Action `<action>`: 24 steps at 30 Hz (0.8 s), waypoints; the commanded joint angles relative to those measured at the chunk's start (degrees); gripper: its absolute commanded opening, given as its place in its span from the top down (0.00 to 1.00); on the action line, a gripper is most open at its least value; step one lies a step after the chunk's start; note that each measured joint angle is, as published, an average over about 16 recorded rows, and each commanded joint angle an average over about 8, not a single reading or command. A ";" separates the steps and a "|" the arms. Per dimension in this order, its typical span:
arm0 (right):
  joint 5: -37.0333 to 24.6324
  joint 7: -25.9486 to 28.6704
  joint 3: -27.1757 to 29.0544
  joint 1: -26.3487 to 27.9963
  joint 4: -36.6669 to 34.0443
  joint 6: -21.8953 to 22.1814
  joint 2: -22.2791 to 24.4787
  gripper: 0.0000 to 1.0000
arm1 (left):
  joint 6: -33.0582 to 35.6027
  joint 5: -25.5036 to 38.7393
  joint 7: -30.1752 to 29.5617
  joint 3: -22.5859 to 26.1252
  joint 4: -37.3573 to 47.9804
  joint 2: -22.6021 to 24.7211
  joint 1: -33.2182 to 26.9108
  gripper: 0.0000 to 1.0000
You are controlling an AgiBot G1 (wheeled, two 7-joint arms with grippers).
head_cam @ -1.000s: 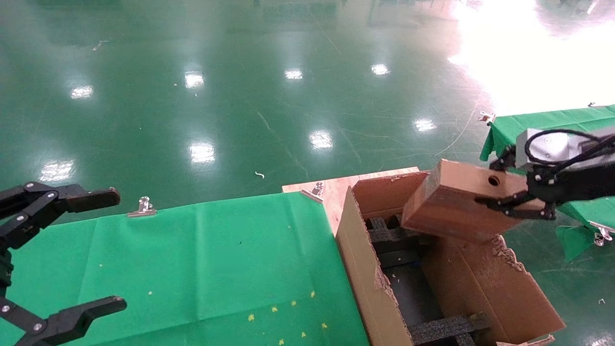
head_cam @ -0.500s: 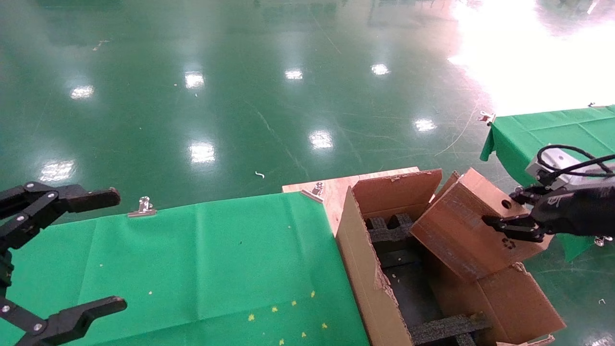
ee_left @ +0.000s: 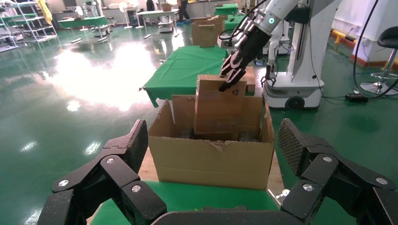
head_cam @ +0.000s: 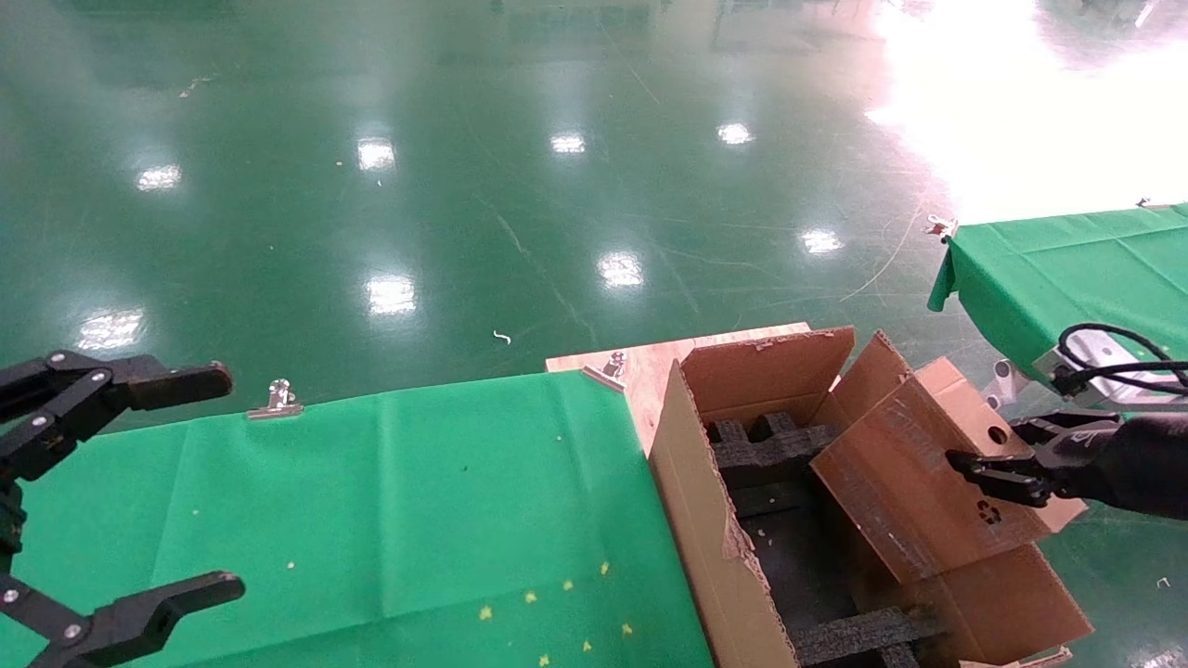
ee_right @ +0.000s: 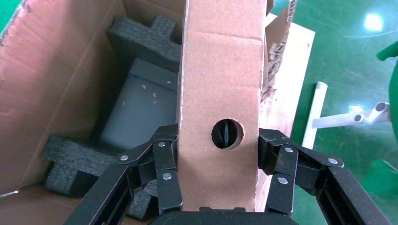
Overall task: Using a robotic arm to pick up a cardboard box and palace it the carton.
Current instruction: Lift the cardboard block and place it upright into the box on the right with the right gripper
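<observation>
1. The carton (head_cam: 705, 520) fills the lower right of the head view: deep brown corrugated walls, ragged torn flap edges, black foam blocks (head_cam: 766, 455) lining a dark floor. It stands just beside the green-clothed surface (head_cam: 371, 501).
2. The cardboard box (head_cam: 914, 487) hangs tilted over the carton's right side, lower end dipping inside the mouth, upper end well above the rim. It's flat, brown and rectangular, with a round hole in its narrow edge and a recycling mark on the face.
3. The right gripper (head_cam: 984, 468) is clamped on that upper end; the wrist view shows a black linkage finger pressed on each broad face, either side of the hole. Behind it, in the left wrist view, runs the robotic arm (ee_left: 277, 11), glossy white with a green ring light.
4. The left gripper (head_cam: 139, 482) sits parked over the surface's left edge, jaws wide apart.
5. My read: we're mid-lowering. Best to square the box between the foam blocks, keep its corner off the right flap, and let go only once it's seated.
</observation>
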 commanded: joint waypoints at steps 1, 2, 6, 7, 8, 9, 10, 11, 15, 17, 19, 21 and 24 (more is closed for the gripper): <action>-0.05 0.46 -0.35 -0.42 0.66 0.85 0.32 1.00 | -0.01 0.00 0.00 0.00 0.00 0.00 0.00 0.00; -0.06 0.37 -0.30 -0.34 0.54 0.73 0.27 1.00 | -0.01 0.00 0.00 0.00 0.00 0.00 0.00 0.00; -0.07 -0.04 -0.01 0.04 -0.13 -0.01 -0.08 1.00 | 0.00 0.00 0.00 0.00 0.00 0.00 0.00 0.00; -0.08 -0.13 0.03 0.10 -0.32 -0.14 -0.18 1.00 | 0.00 0.00 0.00 0.00 0.00 0.00 0.00 0.00; -0.09 -0.23 0.07 0.14 -0.52 -0.25 -0.29 1.00 | 0.00 0.00 0.00 0.00 0.01 0.00 0.00 0.00; -0.11 -0.25 0.07 0.15 -0.76 -0.34 -0.47 1.00 | 0.00 0.00 0.00 0.00 0.01 0.00 0.00 0.00; -0.09 -0.18 0.05 0.14 -1.00 -0.43 -0.69 1.00 | 0.00 0.00 0.00 0.00 0.01 0.00 0.00 0.00; -0.10 -0.04 0.00 0.10 -1.24 -0.50 -0.94 1.00 | 0.00 0.00 0.00 0.01 0.01 0.00 0.00 0.00; -0.70 1.64 -0.52 -0.38 -1.84 -0.77 -2.18 1.00 | 0.00 -0.01 0.01 0.01 0.03 0.00 -0.01 0.00; -1.64 3.22 -0.86 -0.65 -2.12 -0.82 -2.87 1.00 | 0.00 -0.01 0.01 0.02 0.03 0.00 -0.01 0.00; -3.16 5.22 -1.20 -0.88 -2.34 -0.72 -3.53 1.00 | 0.00 -0.01 0.02 0.02 0.03 0.00 -0.01 0.00; -5.22 7.62 -1.53 -1.03 -2.45 -0.48 -4.19 1.00 | 0.00 -0.01 0.02 0.03 0.04 0.00 -0.02 0.00; -8.44 11.94 -1.93 -1.11 -2.31 -0.21 -5.18 1.00 | 0.00 -0.02 0.02 0.04 0.04 0.00 -0.02 0.00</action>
